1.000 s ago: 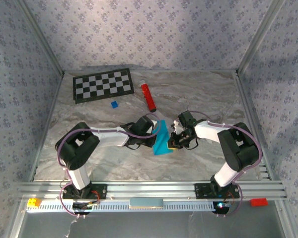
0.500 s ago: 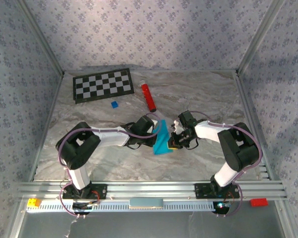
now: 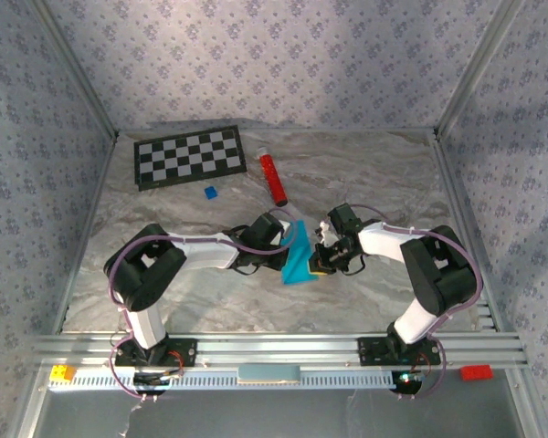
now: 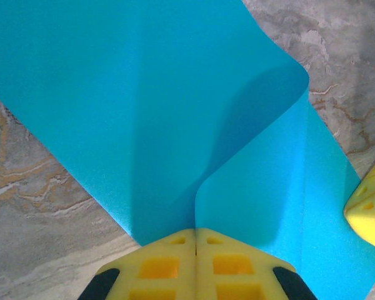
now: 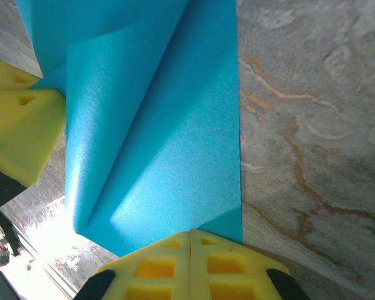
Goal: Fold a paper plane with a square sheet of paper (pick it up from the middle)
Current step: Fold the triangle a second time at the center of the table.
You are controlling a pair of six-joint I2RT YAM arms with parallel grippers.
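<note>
The square sheet of paper (image 3: 299,258) is bright cyan. It stands bent and curled off the marble table between my two grippers. My left gripper (image 3: 288,241) is shut on its left edge. In the left wrist view the sheet (image 4: 144,112) curves up from the closed yellow tips of the left gripper (image 4: 195,232). My right gripper (image 3: 319,260) is shut on the opposite edge. In the right wrist view the folded sheet (image 5: 156,137) runs into the closed right gripper (image 5: 190,234). A paper plane is out of view.
A checkerboard mat (image 3: 189,156) lies at the back left, with a tiny dark-blue block (image 3: 210,192) in front of it. A red cylinder (image 3: 273,177) lies just beyond the grippers. A yellow block (image 3: 62,372) and a red block (image 3: 476,371) sit on the front rail.
</note>
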